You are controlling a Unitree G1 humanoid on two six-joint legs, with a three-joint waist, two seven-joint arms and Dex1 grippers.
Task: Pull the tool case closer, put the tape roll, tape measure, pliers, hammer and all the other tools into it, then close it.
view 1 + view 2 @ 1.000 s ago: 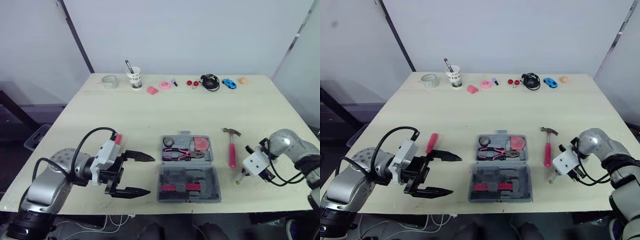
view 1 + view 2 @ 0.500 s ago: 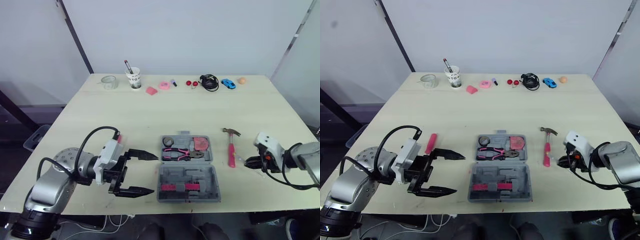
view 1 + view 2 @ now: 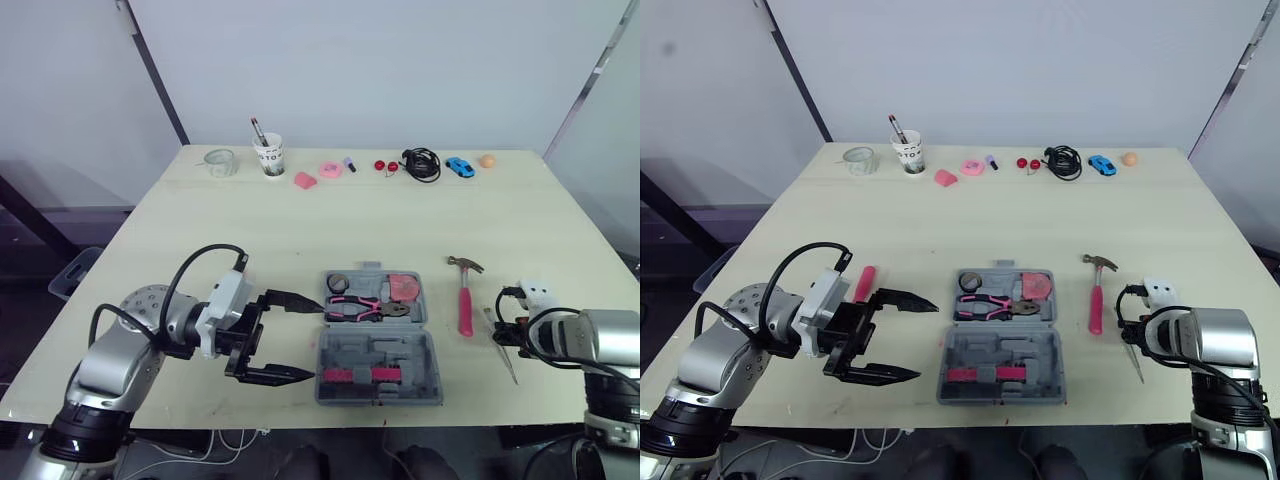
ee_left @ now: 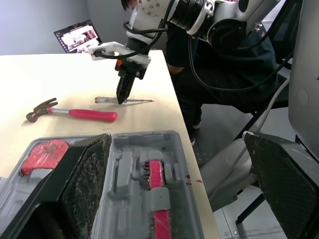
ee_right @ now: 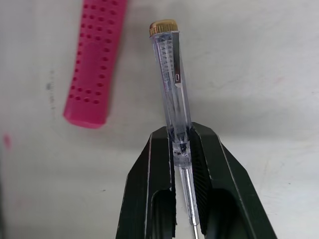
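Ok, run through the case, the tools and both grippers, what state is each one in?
tool case: open, both halves flat
right gripper: shut on the screwdriver
left gripper: open, empty, left of the case
screwdriver: outside the case, clamped
pliers: in the case
tape measure: in the case
hammer: on the table, right of the case
pink-handled tool: on the table by the left gripper

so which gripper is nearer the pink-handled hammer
Right. The right gripper sits just beside the handle of the pink-handled hammer, shut on a clear-handled screwdriver. The left gripper is open on the far side of the open grey plastic tool case.
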